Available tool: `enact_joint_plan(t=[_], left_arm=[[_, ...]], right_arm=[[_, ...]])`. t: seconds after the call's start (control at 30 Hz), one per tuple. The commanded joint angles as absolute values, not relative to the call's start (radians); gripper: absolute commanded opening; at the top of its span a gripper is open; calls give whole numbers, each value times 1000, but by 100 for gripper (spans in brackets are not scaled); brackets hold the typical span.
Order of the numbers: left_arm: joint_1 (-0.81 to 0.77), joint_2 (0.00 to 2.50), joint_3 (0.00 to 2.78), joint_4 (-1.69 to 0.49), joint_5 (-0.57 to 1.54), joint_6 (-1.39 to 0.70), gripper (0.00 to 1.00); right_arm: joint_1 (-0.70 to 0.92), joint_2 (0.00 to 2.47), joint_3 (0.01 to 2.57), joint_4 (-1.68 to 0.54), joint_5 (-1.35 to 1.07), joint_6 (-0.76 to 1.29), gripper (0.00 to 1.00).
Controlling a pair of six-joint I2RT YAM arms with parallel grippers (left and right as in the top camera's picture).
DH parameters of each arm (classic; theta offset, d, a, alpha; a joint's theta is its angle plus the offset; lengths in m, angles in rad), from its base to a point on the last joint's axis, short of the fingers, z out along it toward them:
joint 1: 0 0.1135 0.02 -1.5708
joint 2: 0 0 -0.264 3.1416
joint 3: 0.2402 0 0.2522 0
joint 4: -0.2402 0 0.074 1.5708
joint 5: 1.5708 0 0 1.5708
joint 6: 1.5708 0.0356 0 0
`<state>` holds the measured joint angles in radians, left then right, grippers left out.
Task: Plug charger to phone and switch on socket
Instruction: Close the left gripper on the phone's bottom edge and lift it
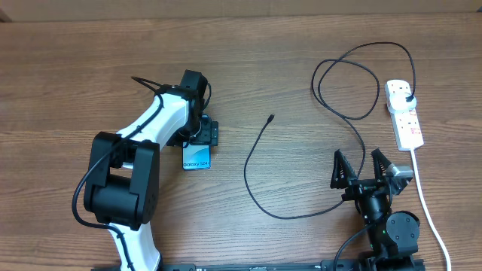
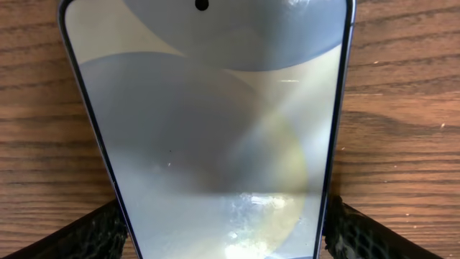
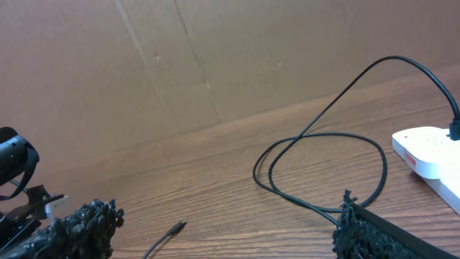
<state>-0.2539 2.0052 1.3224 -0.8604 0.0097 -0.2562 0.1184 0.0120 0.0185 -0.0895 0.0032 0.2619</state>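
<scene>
Fingers (image 2: 93, 234) of my left gripper (image 2: 223, 210) stand beside both long edges of the phone (image 2: 215, 129), one on each side, but that gripper is not yet clamped on it. From overhead the phone (image 1: 196, 156) lies flat on the wooden table (image 1: 75, 75), screen up, its lit end poking out from under the left wrist. On my other side, the right gripper (image 1: 355, 153) stands spread wide with nothing between its fingers (image 3: 86, 226), near the table's front edge. Between the two arms runs the charger (image 1: 246, 172), a thin black cable whose small free tip (image 1: 271, 117) rests on the wood well apart from the phone. It curves past the right gripper, loops, and ends in a black plug (image 1: 407, 98) seated in the socket (image 1: 407, 124), a white strip at the far right. A thick white cord (image 1: 426, 199) trails from the strip toward the front edge. I cannot tell the switch position.
</scene>
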Motion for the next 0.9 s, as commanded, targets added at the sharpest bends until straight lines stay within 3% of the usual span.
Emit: enact_joint_plan(t=[0.0,0.57,0.87], left_arm=[[-256,2057,1285,-868,-4,-296,90],[-257,2057,1285,-859,-6,-308,76],[-250,2056,1312,-879,0,-328,76]], right_arm=[[116,5,8,-83,-1,262,100],[116,5,8,-83,-1,262,100],[116,5,8,-83,-1,262,100]])
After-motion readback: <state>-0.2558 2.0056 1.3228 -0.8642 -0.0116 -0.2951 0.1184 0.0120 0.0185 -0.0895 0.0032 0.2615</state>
